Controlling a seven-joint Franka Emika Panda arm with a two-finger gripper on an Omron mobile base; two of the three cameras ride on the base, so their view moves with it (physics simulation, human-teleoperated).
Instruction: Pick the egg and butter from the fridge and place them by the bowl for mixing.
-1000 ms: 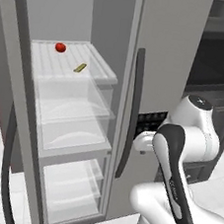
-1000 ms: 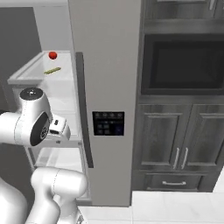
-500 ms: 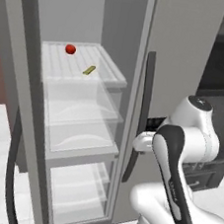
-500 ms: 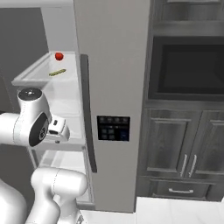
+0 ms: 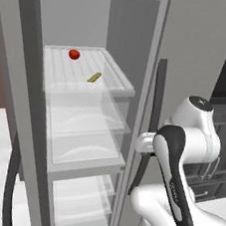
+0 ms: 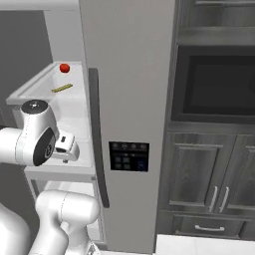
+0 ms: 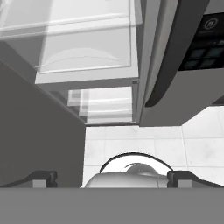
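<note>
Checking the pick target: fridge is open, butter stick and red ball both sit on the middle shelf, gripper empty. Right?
Not quite. The butter and the red ball lie on the top shelf of the open fridge, not the middle one, as the left base view shows. The gripper is open and empty.

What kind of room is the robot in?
It looks like a kitchen: an open fridge with see-through shelves, dark wooden cabinets, and what seems to be a built-in oven or microwave above them.

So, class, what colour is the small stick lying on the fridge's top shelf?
Yellowish. The butter shows best in the left base view.
</note>
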